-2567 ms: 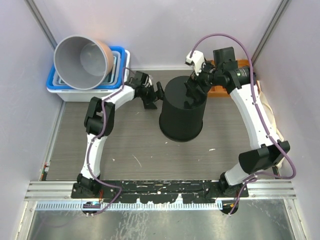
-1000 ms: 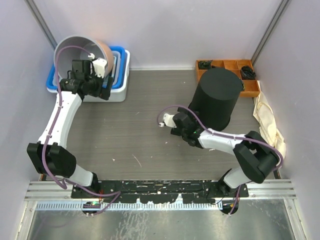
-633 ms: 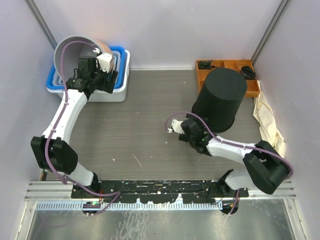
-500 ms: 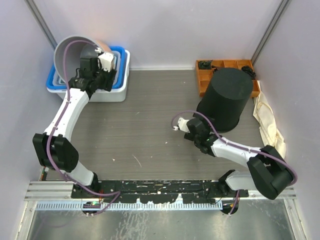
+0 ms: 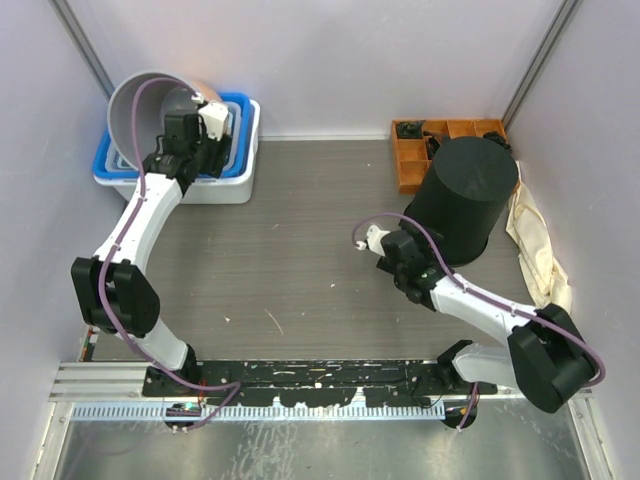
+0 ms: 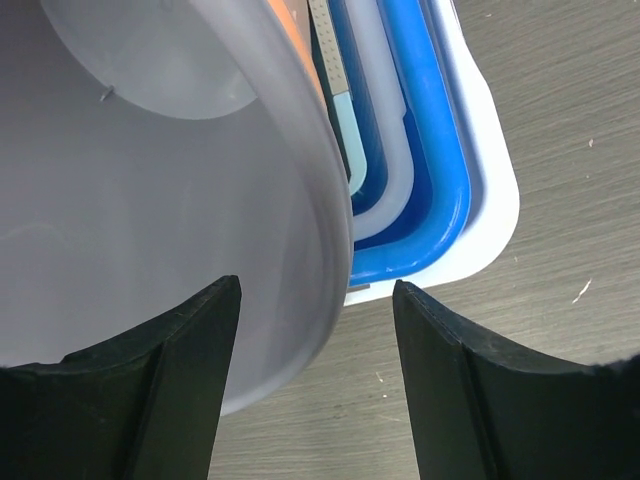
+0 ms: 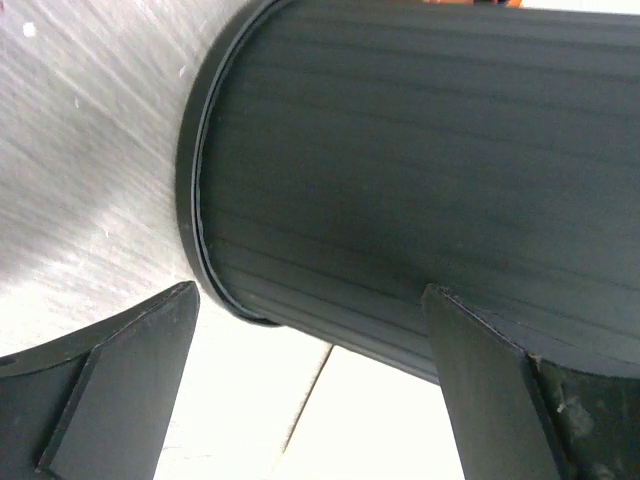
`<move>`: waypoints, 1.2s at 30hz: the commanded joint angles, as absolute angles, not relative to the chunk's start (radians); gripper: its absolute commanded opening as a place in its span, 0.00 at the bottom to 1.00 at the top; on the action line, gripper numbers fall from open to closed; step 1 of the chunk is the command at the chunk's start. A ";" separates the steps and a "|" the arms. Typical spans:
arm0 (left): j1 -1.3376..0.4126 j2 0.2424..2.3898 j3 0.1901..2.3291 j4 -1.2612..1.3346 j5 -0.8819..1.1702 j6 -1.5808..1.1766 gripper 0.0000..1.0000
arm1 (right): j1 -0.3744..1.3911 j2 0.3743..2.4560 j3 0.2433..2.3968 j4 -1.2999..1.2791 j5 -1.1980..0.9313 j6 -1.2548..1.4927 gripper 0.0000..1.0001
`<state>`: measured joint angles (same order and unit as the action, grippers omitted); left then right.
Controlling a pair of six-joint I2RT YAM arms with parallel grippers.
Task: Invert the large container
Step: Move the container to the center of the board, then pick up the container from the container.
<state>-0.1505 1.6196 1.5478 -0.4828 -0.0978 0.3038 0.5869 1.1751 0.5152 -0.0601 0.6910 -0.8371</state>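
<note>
A large black ribbed container [image 5: 465, 195] stands at the back right with its closed end up; in the right wrist view its side [image 7: 420, 150] fills the frame. My right gripper [image 5: 420, 248] is open at its lower left side, with the container's lower edge between the fingers [image 7: 310, 335]. A large grey bucket [image 5: 150, 110] lies tilted in the blue and white tub [image 5: 215, 190], its mouth facing the front. My left gripper [image 5: 212, 155] is open at the bucket's right rim. In the left wrist view [image 6: 315, 335] the rim [image 6: 325, 250] lies between the fingers.
An orange compartment tray [image 5: 410, 165] sits behind the black container at the back right. A cream cloth [image 5: 535, 240] lies along the right wall. The tub's blue rim [image 6: 440, 200] shows beside the bucket. Grey walls enclose three sides.
The black container has shifted right, and my right gripper has followed it. My left gripper has moved slightly right along the grey bucket's rim.
</note>
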 commanded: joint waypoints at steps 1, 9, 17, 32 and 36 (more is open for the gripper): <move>-0.152 1.645 1.585 -0.394 -0.133 0.321 0.64 | 0.588 1.234 0.635 -0.065 0.668 -0.767 1.00; -0.152 1.706 1.653 -0.404 -0.145 0.326 0.23 | 0.591 1.293 0.661 -0.074 0.633 -0.700 1.00; -0.153 1.689 1.697 -0.467 -0.126 0.309 0.27 | 0.599 1.316 0.639 -0.076 0.644 -0.683 1.00; -0.155 1.598 1.639 -0.495 -0.110 0.328 0.20 | 0.627 1.374 0.658 -0.072 0.659 -0.660 1.00; -0.155 1.615 1.646 -0.496 -0.113 0.327 0.33 | 0.632 1.374 0.658 -0.072 0.661 -0.661 1.00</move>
<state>-0.1513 1.6333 1.6447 -0.5308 -0.1127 0.3283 0.6220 1.3750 0.6300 -0.0994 0.6395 -0.6781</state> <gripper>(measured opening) 0.217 0.998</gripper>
